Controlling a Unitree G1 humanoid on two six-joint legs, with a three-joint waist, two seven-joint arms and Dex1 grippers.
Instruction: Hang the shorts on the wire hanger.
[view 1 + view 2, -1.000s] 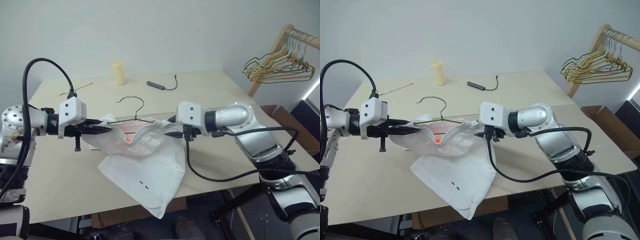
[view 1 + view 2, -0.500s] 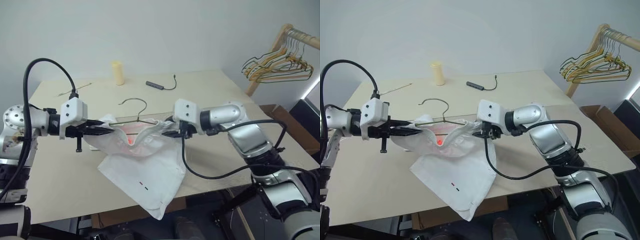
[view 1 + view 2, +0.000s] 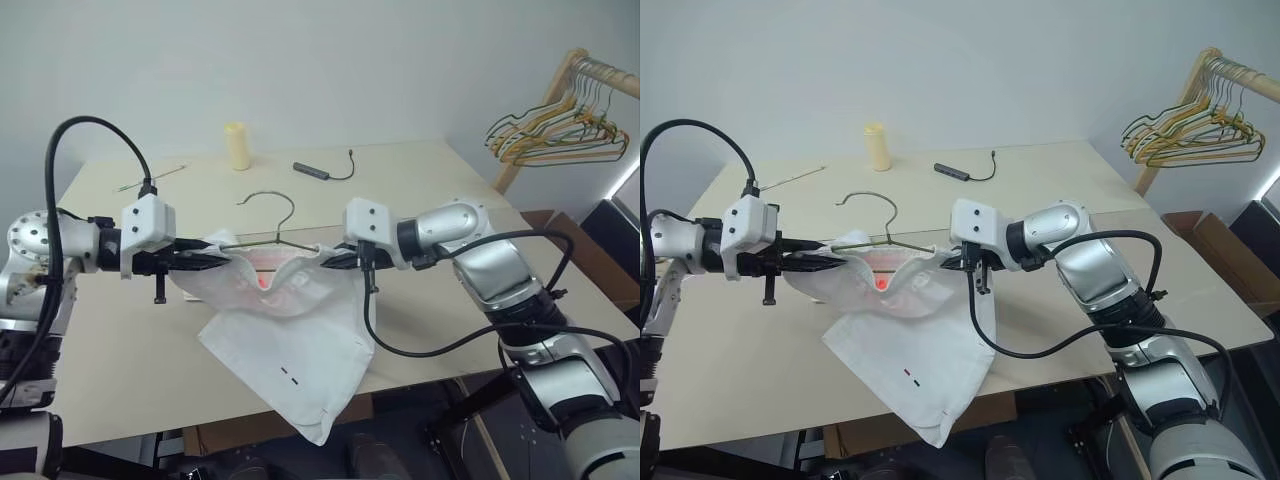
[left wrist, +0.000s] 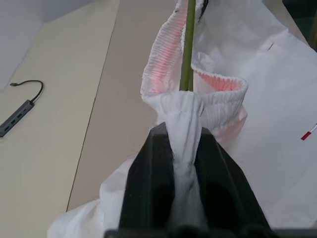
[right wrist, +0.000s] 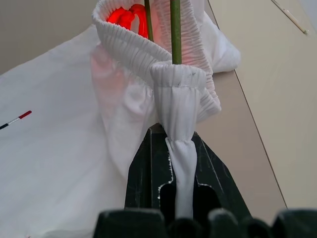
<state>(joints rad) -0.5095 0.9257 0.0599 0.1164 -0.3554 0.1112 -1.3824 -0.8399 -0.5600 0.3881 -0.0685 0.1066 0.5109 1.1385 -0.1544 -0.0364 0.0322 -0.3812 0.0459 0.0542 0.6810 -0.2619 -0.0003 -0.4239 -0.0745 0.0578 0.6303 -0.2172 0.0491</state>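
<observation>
The white shorts [image 3: 290,350] hang over the beige table [image 3: 110,350], their gathered waistband stretched between my two grippers and the lower cloth draping onto the tabletop. My left gripper [image 3: 222,259] is shut on the waistband's left end, with fabric bunched between its fingers [image 4: 153,163]. At the right end, my right gripper [image 3: 327,259] is shut on the waistband, which is pinched into a fold [image 5: 177,99]. The wire hanger [image 4: 187,44] runs inside the waistband opening. Its hook [image 3: 289,207] rises above the shorts, between the grippers.
A yellowish cylinder [image 3: 236,146], a dark USB hub with its cable [image 3: 312,171] and a thin stick [image 3: 150,178] lie at the table's far side. A wooden rack with bunched hangers [image 3: 560,130] stands at the right. A cardboard box [image 3: 240,432] sits under the table.
My right gripper has moved left to the waistband's right end and shut on it. The left gripper has kept its place and hold.
</observation>
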